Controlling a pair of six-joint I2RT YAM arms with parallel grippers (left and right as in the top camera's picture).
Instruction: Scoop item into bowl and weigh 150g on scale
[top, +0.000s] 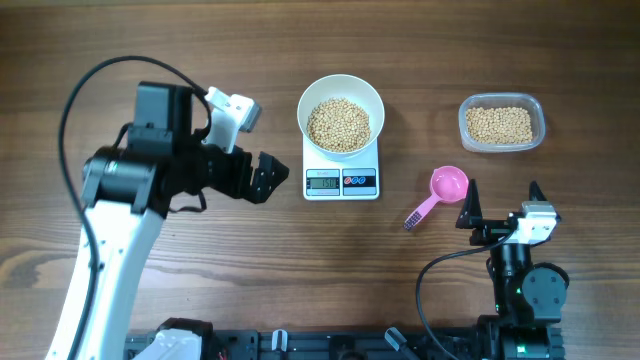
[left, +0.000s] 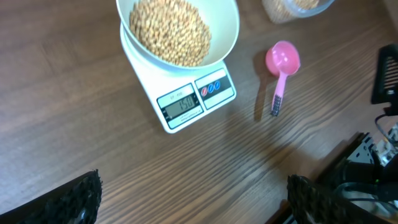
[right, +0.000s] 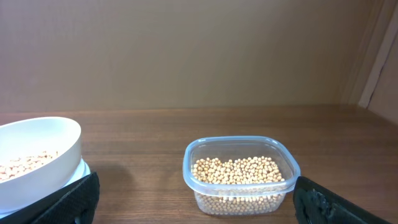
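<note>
On one scale (top: 341, 182) sits one bowl (top: 341, 86), beside one pink scoop (top: 440, 192)

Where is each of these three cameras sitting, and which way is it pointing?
Overhead: above the table, looking straight down at the round white bowl of tan beans on the square white scale; both arms, left hand and right hand show.
Left wrist: on the left arm, angled down at scale and pink plastic scoop; its dark fingers at bottom corners.
Right wrist: low, facing level across at the clear plastic tub; fingers at bottom corners.
All three share the bowl.
</note>
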